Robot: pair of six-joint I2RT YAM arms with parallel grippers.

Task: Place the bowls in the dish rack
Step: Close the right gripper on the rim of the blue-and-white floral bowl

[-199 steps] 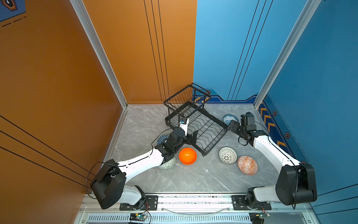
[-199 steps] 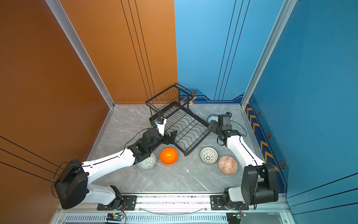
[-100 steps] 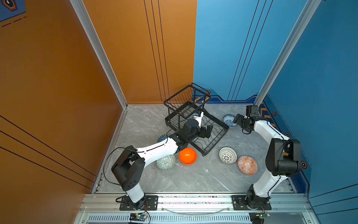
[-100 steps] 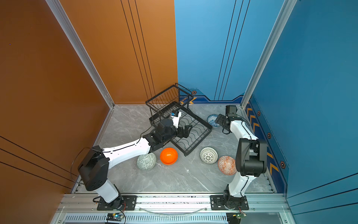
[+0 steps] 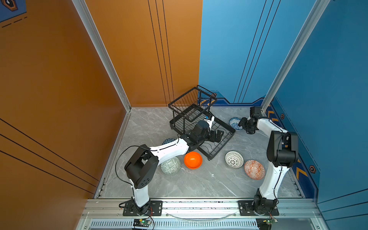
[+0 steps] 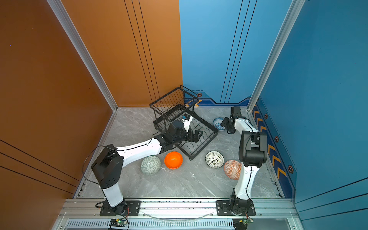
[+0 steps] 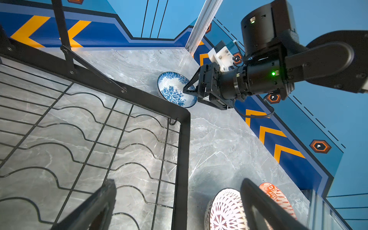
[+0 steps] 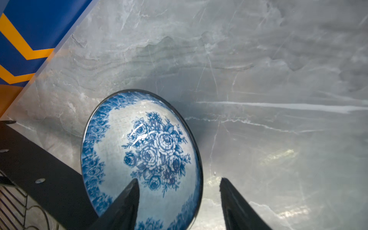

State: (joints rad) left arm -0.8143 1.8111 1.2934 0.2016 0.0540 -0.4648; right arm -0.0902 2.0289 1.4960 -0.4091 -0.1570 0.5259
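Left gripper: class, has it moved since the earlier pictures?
Yes. The left gripper has travelled rightward over the dish rack, from its left edge towards its right rim; the rack stayed put.

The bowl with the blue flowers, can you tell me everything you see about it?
The white-blue floral bowl is round and shiny, like glazed china. Inside it is white, with a bunch of blue roses in the middle, a band of blue flowers round the edge and a thin dark rim. It sits open side up on the grey marble table, just outside a corner of the dish rack. The right gripper straddles its rim, one finger inside and one outside, not yet closed on it.
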